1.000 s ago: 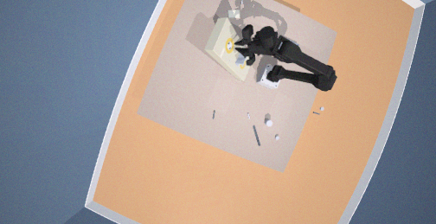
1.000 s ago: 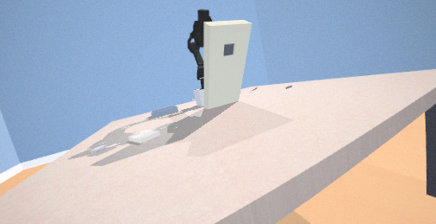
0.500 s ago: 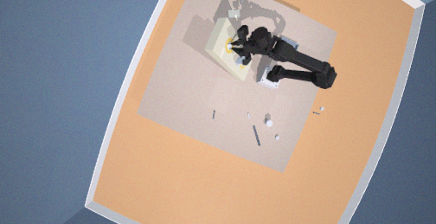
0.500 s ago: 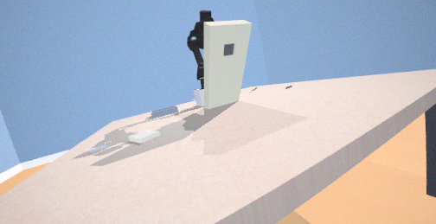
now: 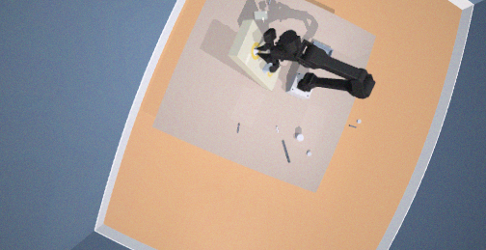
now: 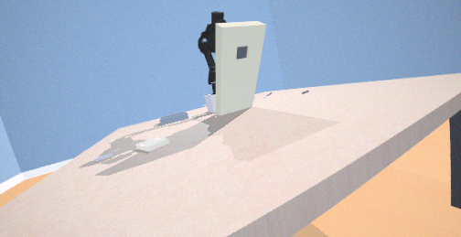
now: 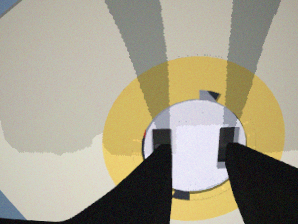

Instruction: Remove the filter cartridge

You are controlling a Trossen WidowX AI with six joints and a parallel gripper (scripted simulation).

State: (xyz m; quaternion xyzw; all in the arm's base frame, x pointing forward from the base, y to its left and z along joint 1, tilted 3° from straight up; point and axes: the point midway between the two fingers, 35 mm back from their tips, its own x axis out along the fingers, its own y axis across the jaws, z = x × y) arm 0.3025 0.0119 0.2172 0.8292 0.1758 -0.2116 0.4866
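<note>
The round white filter cartridge [image 7: 195, 175] [image 5: 254, 49] sits in the pale service panel [image 5: 242, 36] [image 6: 234, 84] [image 7: 50, 50], inside a yellow ring [image 7: 122, 127]. Two dark upright slots show on its face. My gripper [image 7: 198, 153] [image 5: 258, 51] is partly open with nothing between its fingers. In the wrist view each fingertip overlaps the lower part of one slot; whether the tips are inside cannot be told. The panel hides the fingers in the exterior view. A blue-grey shape, probably the tray [image 5: 322, 46] [image 6: 174, 117], lies partly under the arm in the top view.
A small pale block [image 5: 260, 14] [image 6: 153, 145] lies beside the panel. The white robot base [image 5: 293, 91] [image 6: 210, 102] stands behind it. A dark rod [image 5: 286, 152], a white cylinder [image 5: 300, 137] and several small pieces lie farther off. A square dark opening [image 6: 241, 52] shows in the panel's back.
</note>
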